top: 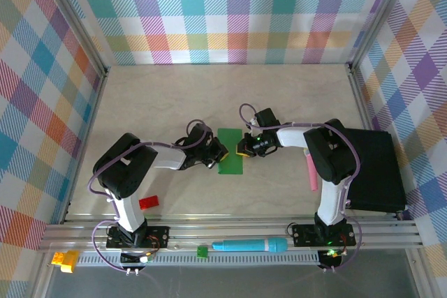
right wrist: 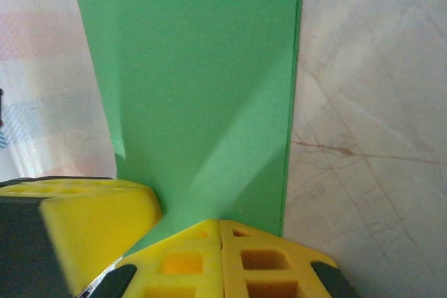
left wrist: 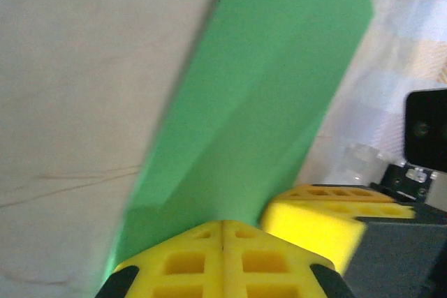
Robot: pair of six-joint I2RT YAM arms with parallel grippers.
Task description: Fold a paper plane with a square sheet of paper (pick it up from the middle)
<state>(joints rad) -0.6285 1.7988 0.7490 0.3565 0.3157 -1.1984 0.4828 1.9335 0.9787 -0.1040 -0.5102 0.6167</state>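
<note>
Left end effector (top: pixel 223 150), right end effector (top: pixel 242 149) meet at paper (top: pixel 229 165); red block (top: pixel 148 202) apart.

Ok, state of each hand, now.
Left hand: closed, tips against the green paper, not visibly pinching it.
Right hand: closed, tips against the same paper.
</note>
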